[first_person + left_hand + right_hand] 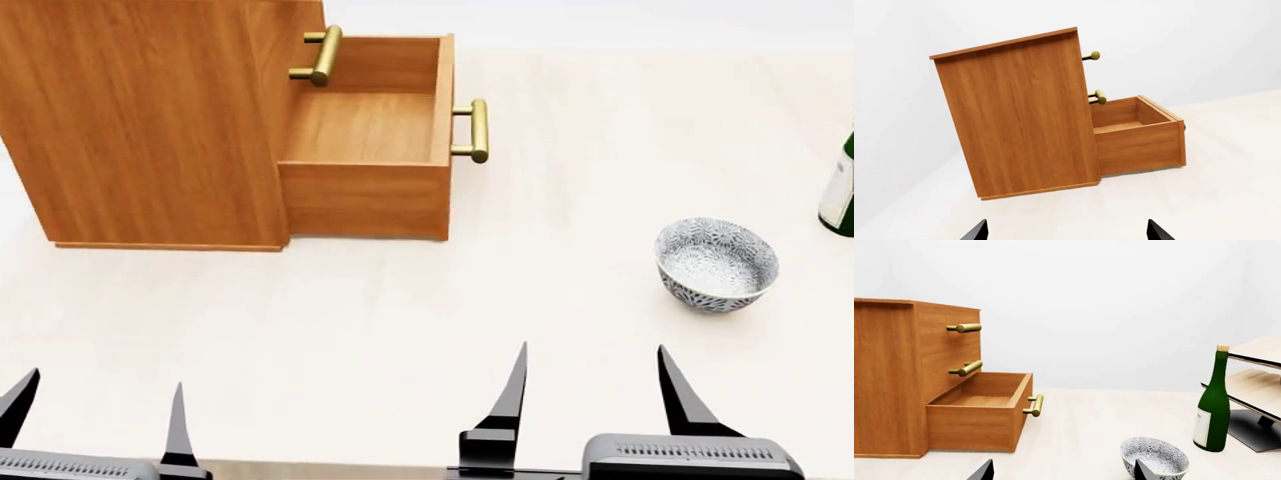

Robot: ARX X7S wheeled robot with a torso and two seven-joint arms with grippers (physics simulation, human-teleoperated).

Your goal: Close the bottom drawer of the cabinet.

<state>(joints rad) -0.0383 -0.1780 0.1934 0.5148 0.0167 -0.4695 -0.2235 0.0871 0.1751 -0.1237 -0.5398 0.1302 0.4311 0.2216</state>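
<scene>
The brown wood-grain cabinet [140,120] stands at the table's far left. Its bottom drawer [367,185] is pulled out to the right and empty, with its brass bar handle [478,131] on the front. The cabinet [1017,115] and open drawer [1139,142] show in the left wrist view, and likewise in the right wrist view [894,380], [981,420]. My left gripper [96,415] is open and empty at the near left edge. My right gripper [594,390] is open and empty at the near edge, well short of the drawer.
A patterned blue-white bowl [717,265] sits right of the drawer, close ahead of my right gripper. A green bottle [839,185] stands at the far right. Pale slanted boards on a dark stand [1254,385] lie beyond the bottle.
</scene>
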